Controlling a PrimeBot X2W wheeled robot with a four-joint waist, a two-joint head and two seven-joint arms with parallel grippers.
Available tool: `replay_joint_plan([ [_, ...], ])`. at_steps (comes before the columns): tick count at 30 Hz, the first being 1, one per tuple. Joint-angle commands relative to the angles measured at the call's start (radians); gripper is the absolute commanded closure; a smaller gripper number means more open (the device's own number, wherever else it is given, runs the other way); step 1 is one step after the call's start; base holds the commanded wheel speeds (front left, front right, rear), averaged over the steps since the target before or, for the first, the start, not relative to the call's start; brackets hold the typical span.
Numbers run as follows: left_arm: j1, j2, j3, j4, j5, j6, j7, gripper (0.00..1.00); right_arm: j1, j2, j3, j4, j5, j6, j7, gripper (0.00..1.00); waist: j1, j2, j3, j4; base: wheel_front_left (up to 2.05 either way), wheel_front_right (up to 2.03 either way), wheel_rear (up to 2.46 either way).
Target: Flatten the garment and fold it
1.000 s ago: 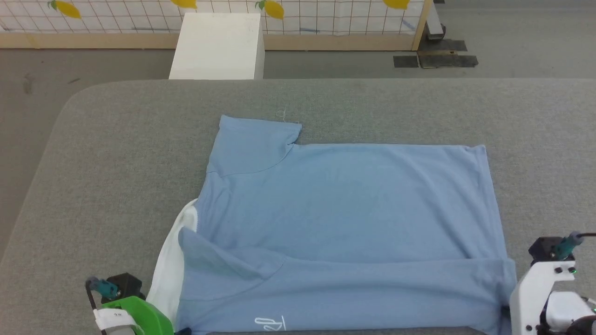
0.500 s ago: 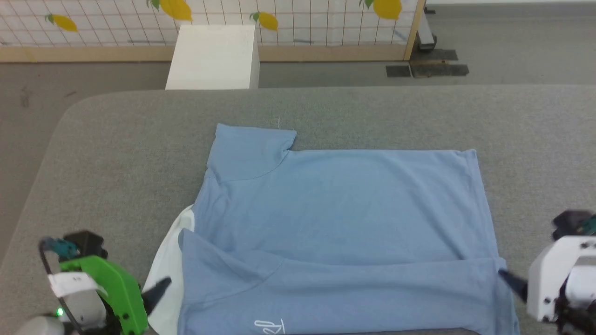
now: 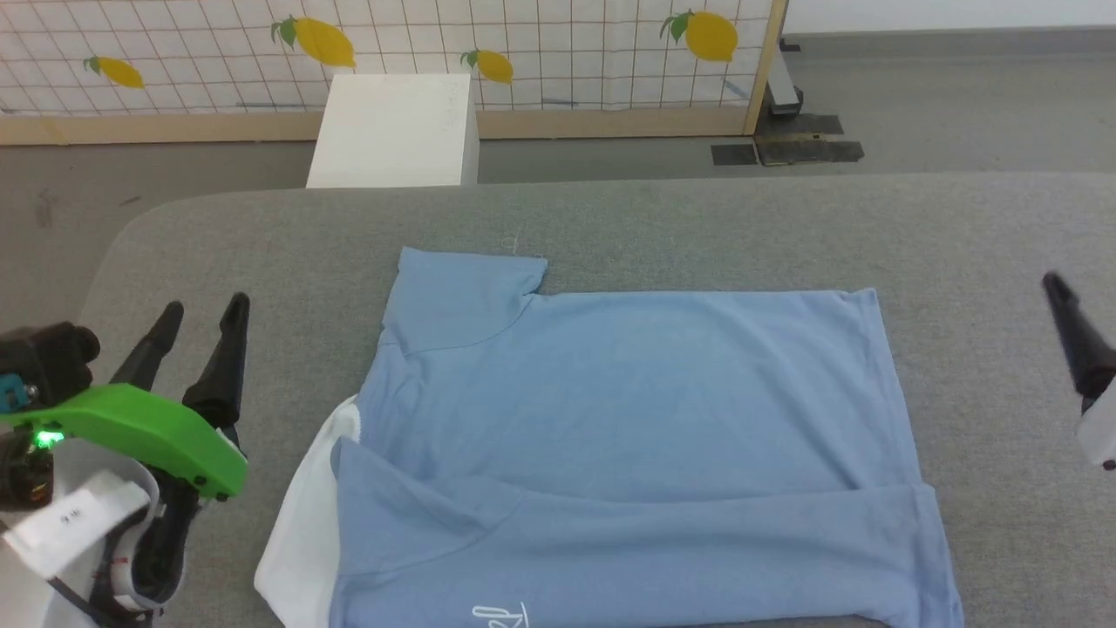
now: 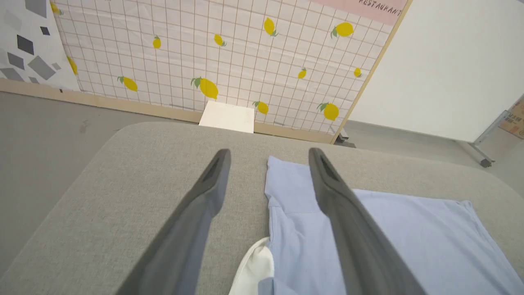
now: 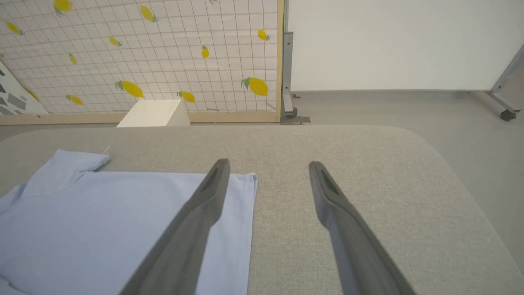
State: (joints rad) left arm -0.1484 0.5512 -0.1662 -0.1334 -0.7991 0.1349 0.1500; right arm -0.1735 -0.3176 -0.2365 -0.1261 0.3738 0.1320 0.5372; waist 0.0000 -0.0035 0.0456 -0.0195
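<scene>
This looks like a robotics test lab dressed as a staged room. A wood-framed partition (image 3: 567,44) printed with tiles and lemons stands on bare grey floor (image 3: 959,105) near a castored stand (image 5: 507,112). In front sits a grey felt-covered surface (image 3: 697,227) with rounded corners.

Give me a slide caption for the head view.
Left claw and right claw open, flanking the light blue T-shirt, near edge folded over, on the grey table.

Open tbl (image 3: 697,227) L, R & beyond garment (image 3: 628,401); white box (image 3: 392,131) on floor past far edge
</scene>
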Motion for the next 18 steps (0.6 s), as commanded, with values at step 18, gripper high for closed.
replay_joint_plan([
  [18,-0.060,-0.162,-0.028,0.298,0.186,-0.146,-0.409,0.00,0.093,0.039,0.052,0.151,0.003,-0.001,-0.533,0.00,0.0000,0.0035,0.073,0.005,0.00,0.00,0.00],
])
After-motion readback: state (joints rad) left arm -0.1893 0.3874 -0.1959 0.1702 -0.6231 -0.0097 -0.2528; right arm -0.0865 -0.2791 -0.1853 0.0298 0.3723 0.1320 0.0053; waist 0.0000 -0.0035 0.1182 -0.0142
